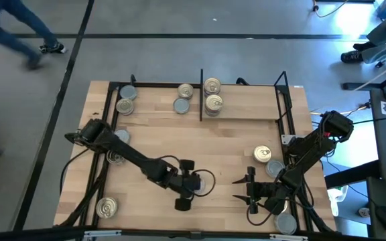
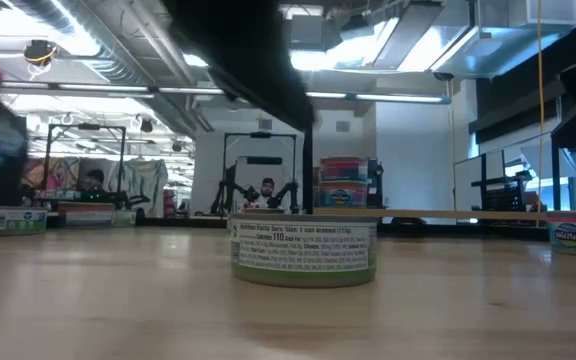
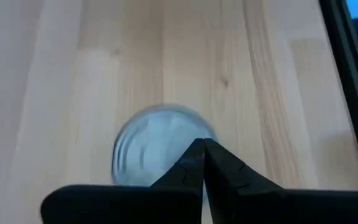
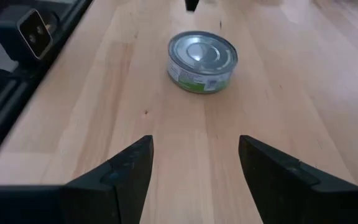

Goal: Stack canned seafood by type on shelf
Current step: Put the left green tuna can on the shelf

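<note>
Wood: I see a pale wooden table (image 1: 233,144) filling the middle of the high view, with the shelf (image 1: 243,100) along its upper edge, framed by thin black bars.
Divider: a black upright bar (image 1: 201,94) splits the shelf near the top middle.
Tins on shelf: two gold-lid tins (image 1: 212,95) sit just right of the divider, two tins (image 1: 183,98) just left of it, and two more (image 1: 126,100) at the shelf's upper left corner.
Loose tins: several are on the right side of the table, others along the left.
Left gripper (image 3: 202,163): low in the middle of the high view, fingers pressed tight together, holding nothing. I see its tips above a grey-lid tin (image 3: 160,146).
Same tin, low view: it stands upright in the middle of the frame (image 2: 303,252), with a green band on its label.
Right gripper (image 4: 194,163): lower right of the high view, fingers spread apart with nothing between them. The tin (image 4: 202,61) is farther off on bare wood.
Room: I see a person (image 1: 15,30) at the upper left.
</note>
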Controlling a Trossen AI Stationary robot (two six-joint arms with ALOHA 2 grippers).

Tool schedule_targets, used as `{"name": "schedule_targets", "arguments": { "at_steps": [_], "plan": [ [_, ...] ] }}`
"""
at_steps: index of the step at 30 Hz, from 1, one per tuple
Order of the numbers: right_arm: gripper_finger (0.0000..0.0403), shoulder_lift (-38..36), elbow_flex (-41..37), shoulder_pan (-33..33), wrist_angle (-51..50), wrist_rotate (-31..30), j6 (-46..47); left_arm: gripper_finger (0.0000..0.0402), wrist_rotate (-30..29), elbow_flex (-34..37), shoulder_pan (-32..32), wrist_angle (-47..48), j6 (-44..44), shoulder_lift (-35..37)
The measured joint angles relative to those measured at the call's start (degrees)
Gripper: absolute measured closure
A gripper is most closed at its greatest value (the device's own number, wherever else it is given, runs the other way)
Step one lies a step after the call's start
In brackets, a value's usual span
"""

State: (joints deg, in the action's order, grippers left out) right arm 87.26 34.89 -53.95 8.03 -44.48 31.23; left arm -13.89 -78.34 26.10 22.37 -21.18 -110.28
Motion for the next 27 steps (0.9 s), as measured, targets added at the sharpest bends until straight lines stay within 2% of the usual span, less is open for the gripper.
{"name": "schedule_targets", "arguments": {
  "at_steps": [4, 9, 14, 19, 27],
  "plan": [
    [0.0166, 0.00, 0.00, 1.47, 3.68, -0.67, -0.70, 0.0399, -4.31, 1.65, 3.85, 2.68, -1.39, 2.59],
    [0.0166, 0.00, 0.00, 6.66, 10.93, 6.11, -6.68, 0.0399, -7.43, 7.30, 8.38, 0.24, -5.36, 3.38],
    [0.0166, 0.69, 0.01, 13.03, 19.08, 11.87, -11.27, 0.0399, -10.70, 16.48, 10.70, -13.03, -8.97, 3.34],
    [0.0166, 5.23, 0.86, 18.94, 26.08, 18.29, -13.51, 0.0399, -14.11, 22.82, 11.39, -23.94, -10.42, 3.36],
    [0.0166, 15.60, 7.96, 23.32, 26.28, 23.84, -16.57, 0.0398, -17.15, 26.01, 11.22, -28.11, -11.48, 3.36]
  ]
}}
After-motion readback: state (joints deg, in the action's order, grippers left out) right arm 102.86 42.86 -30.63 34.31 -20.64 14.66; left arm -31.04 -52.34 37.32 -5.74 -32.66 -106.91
